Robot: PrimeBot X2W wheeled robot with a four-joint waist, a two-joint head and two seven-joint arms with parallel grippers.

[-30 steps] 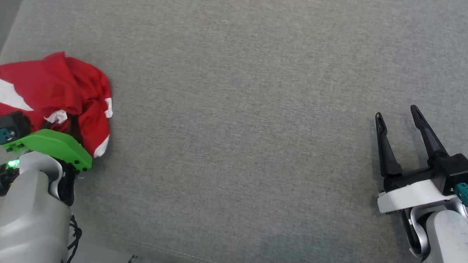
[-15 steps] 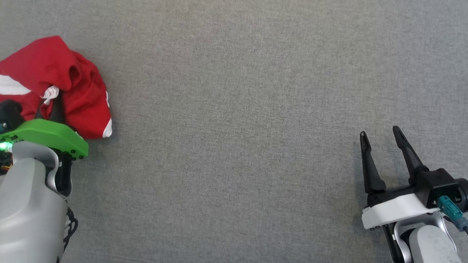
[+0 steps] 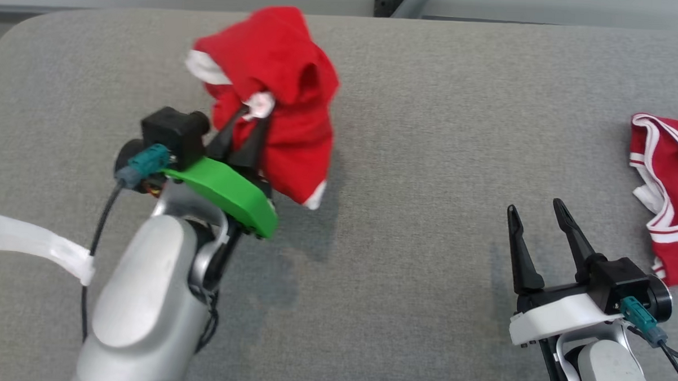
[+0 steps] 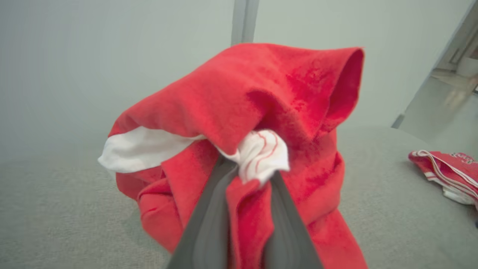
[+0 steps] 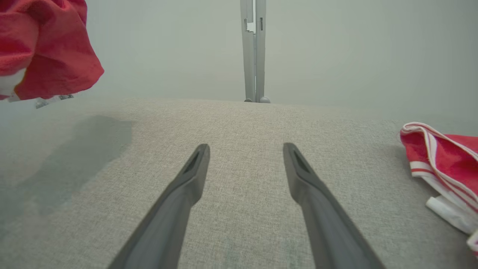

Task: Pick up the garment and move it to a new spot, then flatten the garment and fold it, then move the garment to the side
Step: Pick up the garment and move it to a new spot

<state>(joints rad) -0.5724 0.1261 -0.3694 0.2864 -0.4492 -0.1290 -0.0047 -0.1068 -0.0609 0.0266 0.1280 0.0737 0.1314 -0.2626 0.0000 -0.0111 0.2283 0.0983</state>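
Note:
A crumpled red garment (image 3: 286, 81) with white trim hangs bunched in the air above the grey table (image 3: 420, 131), casting a shadow below it. My left gripper (image 3: 254, 111) is shut on a fold of it. In the left wrist view the garment (image 4: 261, 86) drapes over and around the left gripper (image 4: 250, 175), with red and white cloth pinched between the fingers (image 4: 209, 224). My right gripper (image 3: 534, 208) stands open and empty low over the table at the lower right. The right wrist view shows the right gripper (image 5: 246, 147) with bare table between its fingers and the garment (image 5: 44, 56) at the upper left.
A second red piece with white striped edging (image 3: 663, 196) lies on the table at the right edge, close to my right gripper, and also appears as a striped red piece (image 5: 444, 160). A white strip (image 3: 38, 242) hangs from the left arm's cable. A grey post (image 5: 254, 48) stands behind the table.
My left gripper has lifted the garment off the table and carried it toward the middle. The head camera has shifted, bringing the table's far edge and the second red piece into view.

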